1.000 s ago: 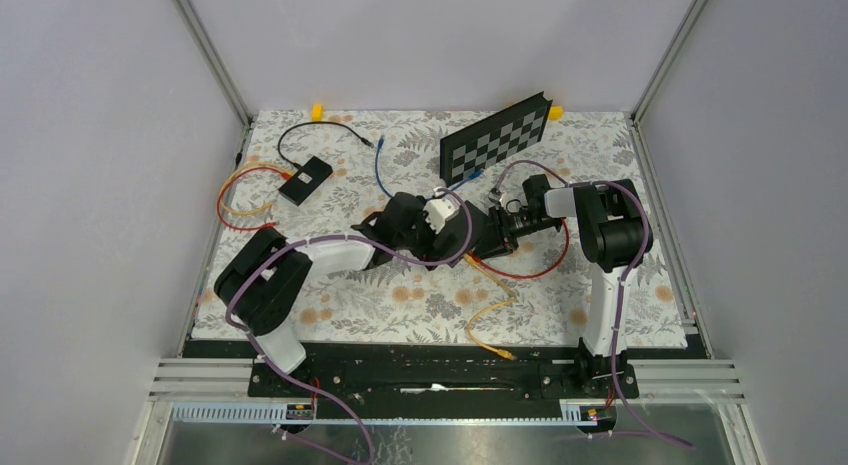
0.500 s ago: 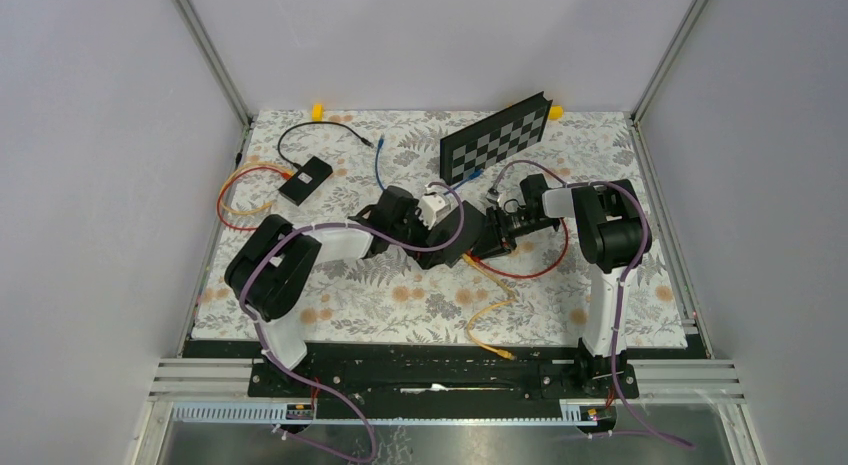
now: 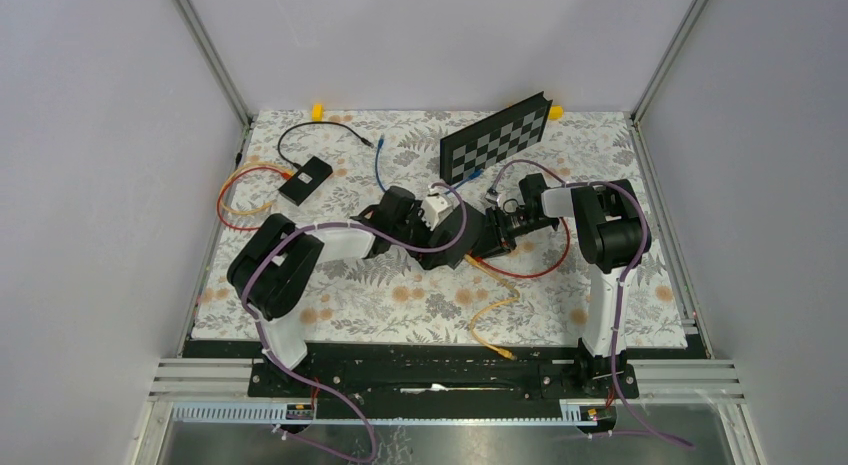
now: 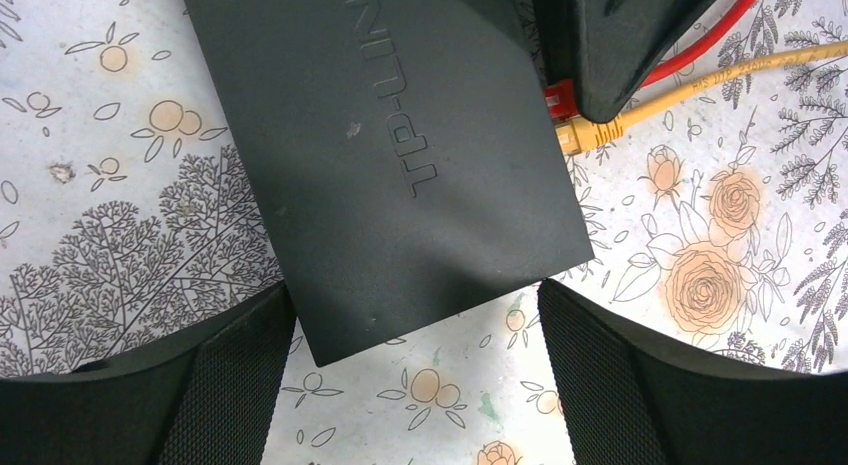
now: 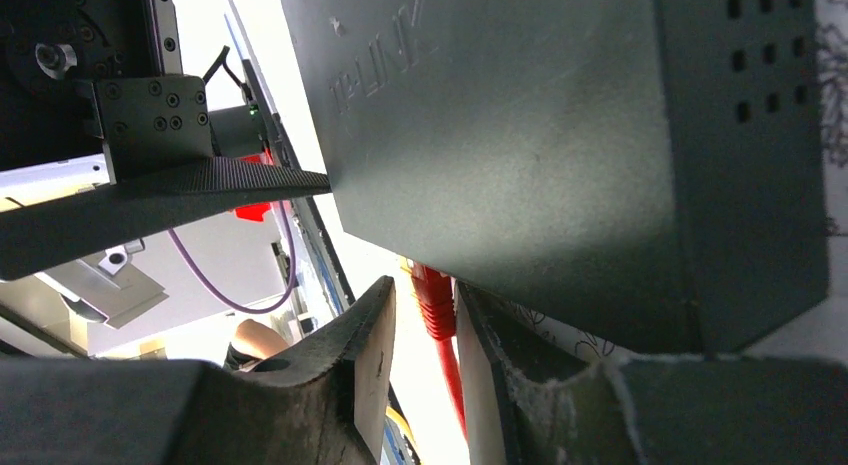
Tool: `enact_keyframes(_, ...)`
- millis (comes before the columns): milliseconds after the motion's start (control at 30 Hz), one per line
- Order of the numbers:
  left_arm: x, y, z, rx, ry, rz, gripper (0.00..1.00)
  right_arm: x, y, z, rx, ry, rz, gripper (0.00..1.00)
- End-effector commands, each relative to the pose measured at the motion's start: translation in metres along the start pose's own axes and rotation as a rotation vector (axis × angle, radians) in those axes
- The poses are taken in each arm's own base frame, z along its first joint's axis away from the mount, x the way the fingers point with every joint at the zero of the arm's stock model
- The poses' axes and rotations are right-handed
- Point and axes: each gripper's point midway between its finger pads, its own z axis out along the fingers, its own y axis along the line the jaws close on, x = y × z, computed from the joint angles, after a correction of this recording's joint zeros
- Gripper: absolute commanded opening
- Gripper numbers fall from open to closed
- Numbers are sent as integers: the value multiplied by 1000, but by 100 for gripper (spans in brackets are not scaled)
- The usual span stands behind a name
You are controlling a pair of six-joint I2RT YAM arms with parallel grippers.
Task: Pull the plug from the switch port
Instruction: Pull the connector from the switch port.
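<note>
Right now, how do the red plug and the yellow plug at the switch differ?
The red plug sits between the fingers of the right gripper; the yellow plug has nothing around it. In the left wrist view the red plug is mostly hidden under that gripper, while the yellow plug shows fully. Both sit side by side in the switch.

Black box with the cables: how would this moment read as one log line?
left pincer: open, astride black box | right pincer: around red plug, grip unclear | task: plug not out yet
</note>
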Motion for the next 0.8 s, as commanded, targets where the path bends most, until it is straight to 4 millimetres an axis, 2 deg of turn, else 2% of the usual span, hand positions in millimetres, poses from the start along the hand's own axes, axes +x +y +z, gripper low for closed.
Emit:
enact_keyframes(0,24,-30,11,101,67,-4,89,-3,-19,9,90,16,-65,36)
enact_keyframes(400,28,-31,12,88,79,20,89,-1,-22,11,93,28,-47,33)
enact_keyframes(767,35,-43,14,94,98,88,89,-3,-23,11,97,35,-34,34)
